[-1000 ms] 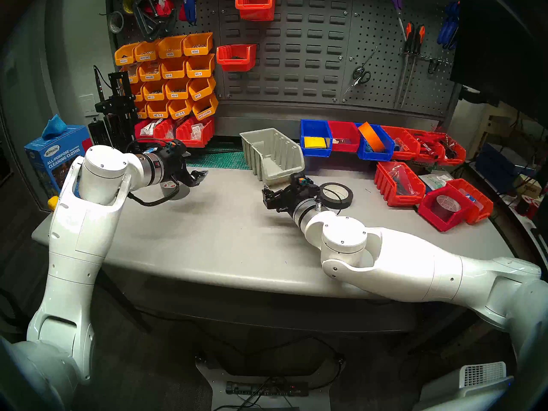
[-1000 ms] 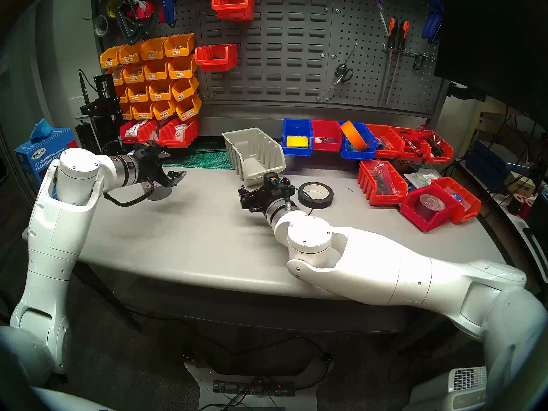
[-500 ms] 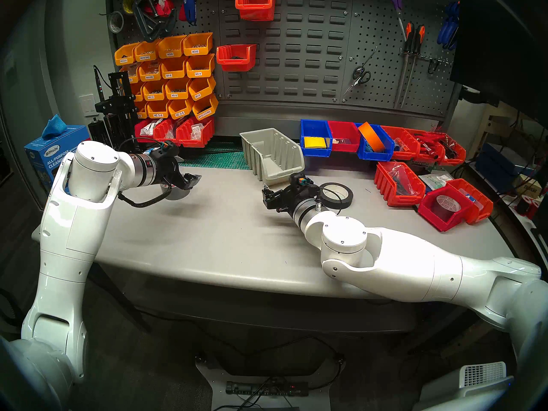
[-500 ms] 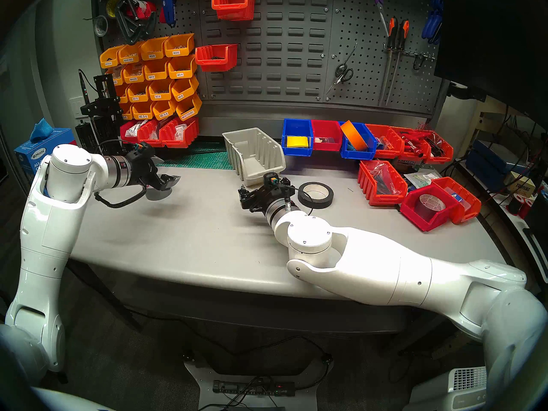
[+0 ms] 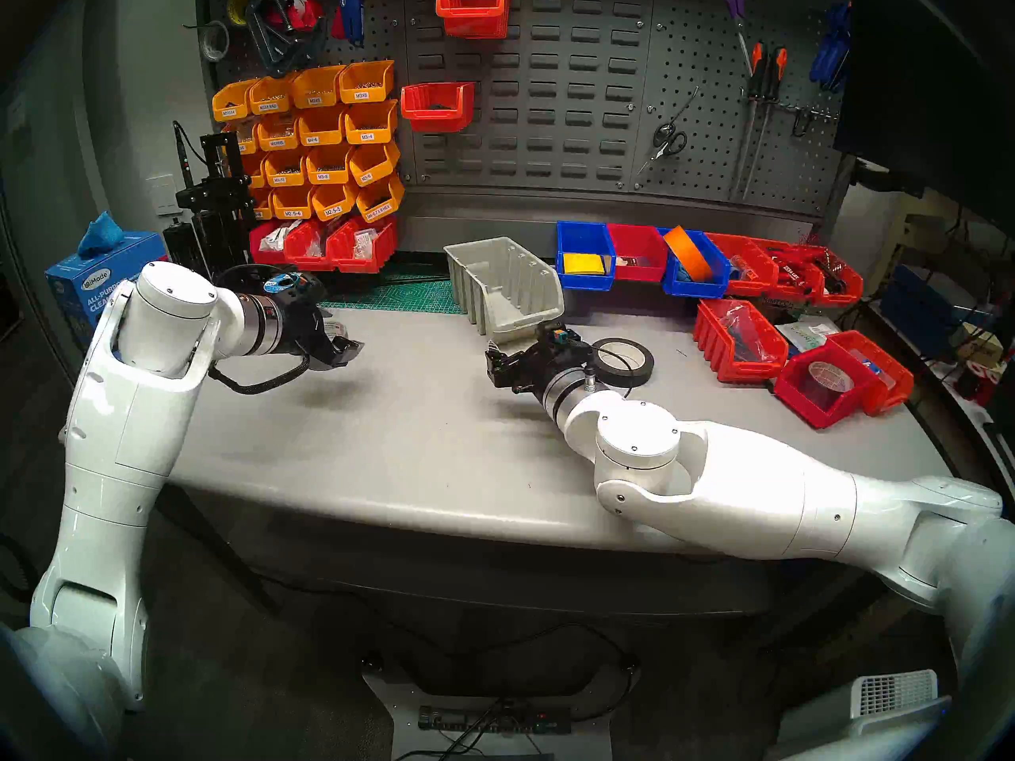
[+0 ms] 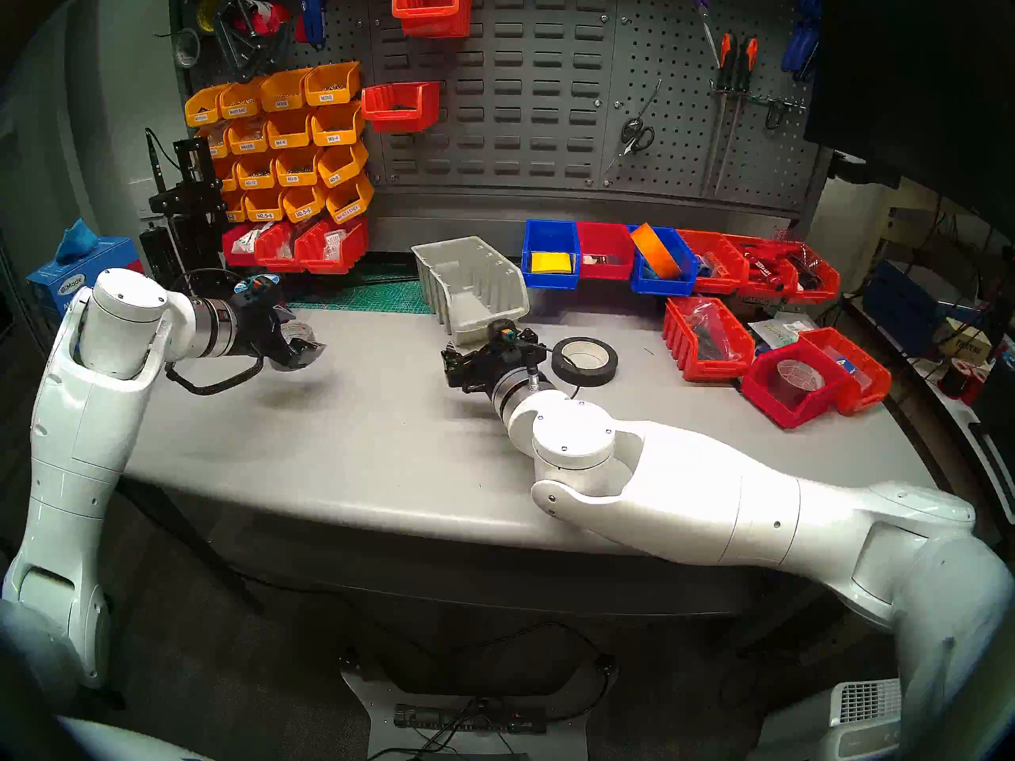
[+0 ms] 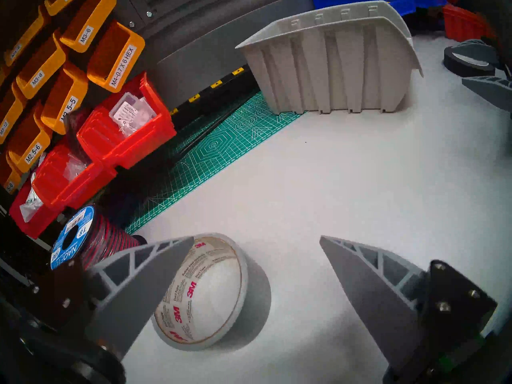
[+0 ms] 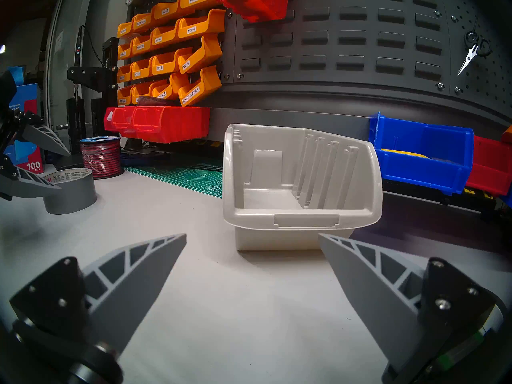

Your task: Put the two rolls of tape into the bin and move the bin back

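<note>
Our left gripper (image 7: 256, 240), jaws wide and empty, hovers over the 3M duct tape roll (image 7: 210, 294); our right gripper (image 8: 252, 236), equally open, faces the beige bin (image 8: 302, 222), black tape roll (image 5: 623, 362) at its right.

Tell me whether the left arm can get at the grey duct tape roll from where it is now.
Probably yes. The left end effector is open just above the duct tape roll, which lies flat on the table. Only the wire spool is near it, off to one side.
</note>
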Controlling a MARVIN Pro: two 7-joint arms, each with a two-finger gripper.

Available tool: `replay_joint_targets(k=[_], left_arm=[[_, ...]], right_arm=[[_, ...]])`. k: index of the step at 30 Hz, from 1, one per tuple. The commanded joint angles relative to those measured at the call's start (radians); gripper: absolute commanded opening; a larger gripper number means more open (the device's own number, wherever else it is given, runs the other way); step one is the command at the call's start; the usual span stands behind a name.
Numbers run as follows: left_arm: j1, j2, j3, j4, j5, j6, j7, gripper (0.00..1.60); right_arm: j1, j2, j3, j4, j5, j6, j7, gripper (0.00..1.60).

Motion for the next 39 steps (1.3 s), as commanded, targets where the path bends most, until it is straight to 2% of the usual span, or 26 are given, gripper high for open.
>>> replay_joint_targets(k=[1, 16, 17, 18, 26, 31, 39], left_arm=[[-0.020, 0.024, -0.006, 0.018, -0.012, 0.013, -0.036, 1.60], [-0.047, 0.045, 0.030, 0.068, -0.014, -0.019, -0.099, 1.58], [-0.041, 0.044, 0.028, 0.067, -0.017, -0.041, -0.098, 0.56], [-0.036, 0.043, 0.025, 0.064, -0.022, -0.054, -0.100, 0.00], [-0.017, 0.018, 0.012, 0.053, -0.032, -0.069, -0.081, 0.00], [-0.010, -0.020, -0.003, 0.034, -0.040, -0.086, -0.045, 0.00], [-0.014, -0.094, 0.010, -0.020, -0.041, -0.106, 0.030, 0.00]], right_arm=[[0.009, 0.000, 0.008, -0.003, -0.002, -0.001, -0.001, 1.60], [0.009, 0.000, 0.007, -0.003, -0.002, -0.002, -0.001, 1.60], [0.009, 0.000, 0.007, -0.003, -0.002, -0.002, -0.001, 1.60], [0.009, 0.000, 0.007, -0.003, -0.002, -0.002, -0.001, 1.60], [0.009, 0.000, 0.007, -0.003, -0.002, -0.002, -0.001, 1.60], [0.009, 0.000, 0.007, -0.003, -0.002, -0.002, -0.001, 1.60], [0.009, 0.000, 0.007, -0.003, -0.002, -0.002, -0.001, 1.60]])
